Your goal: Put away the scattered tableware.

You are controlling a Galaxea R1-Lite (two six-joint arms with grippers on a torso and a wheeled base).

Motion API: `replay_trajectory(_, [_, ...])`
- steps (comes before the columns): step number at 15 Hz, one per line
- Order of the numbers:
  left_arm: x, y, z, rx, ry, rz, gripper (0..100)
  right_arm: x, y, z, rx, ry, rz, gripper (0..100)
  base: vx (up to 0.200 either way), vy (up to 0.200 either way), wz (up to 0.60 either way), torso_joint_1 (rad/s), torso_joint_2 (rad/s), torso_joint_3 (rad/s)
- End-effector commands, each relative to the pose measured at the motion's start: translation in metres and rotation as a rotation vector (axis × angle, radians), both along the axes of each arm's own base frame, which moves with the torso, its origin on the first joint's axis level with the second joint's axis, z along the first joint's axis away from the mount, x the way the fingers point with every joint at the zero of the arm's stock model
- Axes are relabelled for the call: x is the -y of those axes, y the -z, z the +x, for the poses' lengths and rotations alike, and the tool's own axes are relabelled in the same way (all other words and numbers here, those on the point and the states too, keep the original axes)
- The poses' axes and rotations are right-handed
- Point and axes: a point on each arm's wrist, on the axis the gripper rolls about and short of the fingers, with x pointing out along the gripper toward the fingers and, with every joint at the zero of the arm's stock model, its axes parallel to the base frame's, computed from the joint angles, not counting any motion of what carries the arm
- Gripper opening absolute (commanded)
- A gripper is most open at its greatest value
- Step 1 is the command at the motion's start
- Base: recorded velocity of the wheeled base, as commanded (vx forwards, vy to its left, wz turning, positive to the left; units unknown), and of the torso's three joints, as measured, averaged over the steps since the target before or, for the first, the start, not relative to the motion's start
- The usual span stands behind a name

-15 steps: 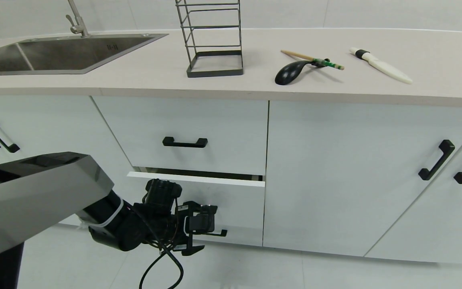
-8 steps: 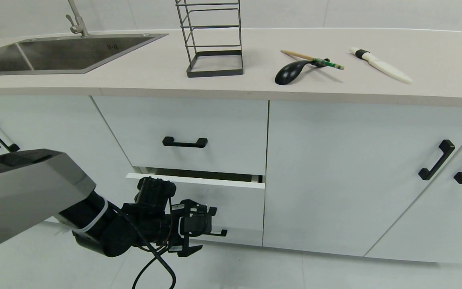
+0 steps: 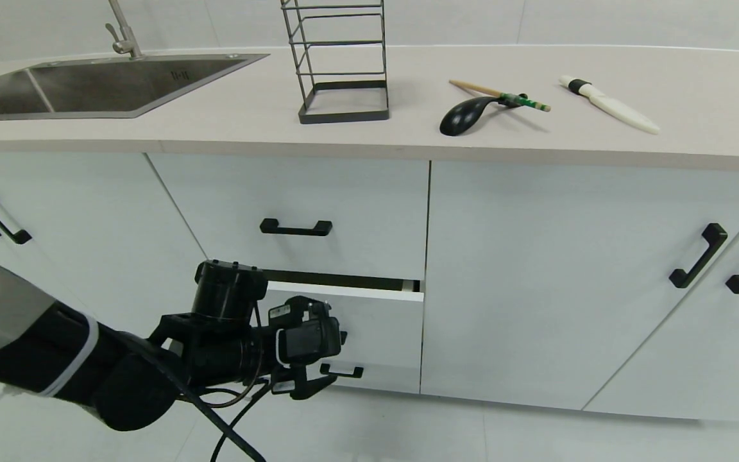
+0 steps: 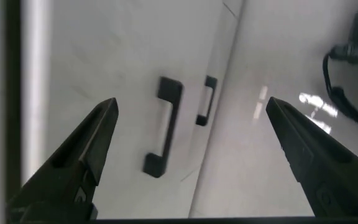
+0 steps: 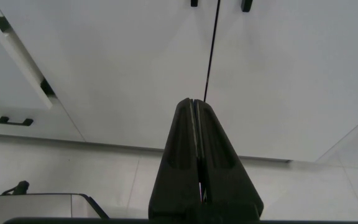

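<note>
Down low, left gripper (image 4: 191, 106) near drawer (image 3: 379, 327).

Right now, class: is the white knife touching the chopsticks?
Apart. The head view shows bare counter between the white knife and the chopsticks.

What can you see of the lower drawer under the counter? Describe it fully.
The lower drawer has a flat, white, smooth front and a black bar handle low on it. It is pulled slightly out, leaving a dark gap above its top edge. The open left hand sits at the handle; contact cannot be told.
</note>
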Motion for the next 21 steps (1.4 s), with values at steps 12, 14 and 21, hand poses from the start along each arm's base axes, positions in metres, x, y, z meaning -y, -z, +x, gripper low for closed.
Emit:
replay_trajectory(12, [-0.009,-0.014,0.03,-0.12,-0.022,-0.173,100,0.0,0.0,0.0,0.0,0.0,-0.001,0,0.0,0.0,0.0,0.0,0.0,0.0])
replay_trajectory(14, [-0.006,-0.005,0.039,-0.094,-0.028,-0.176,100,0.0,0.0,0.0,0.0,0.0,-0.001,0,0.0,0.0,0.0,0.0,0.0,0.0])
replay_trajectory(21, [-0.009,-0.002,0.049,-0.051,-0.065,-0.174,100,0.0,0.0,0.0,0.0,0.0,-0.001,0,0.0,0.0,0.0,0.0,0.0,0.0])
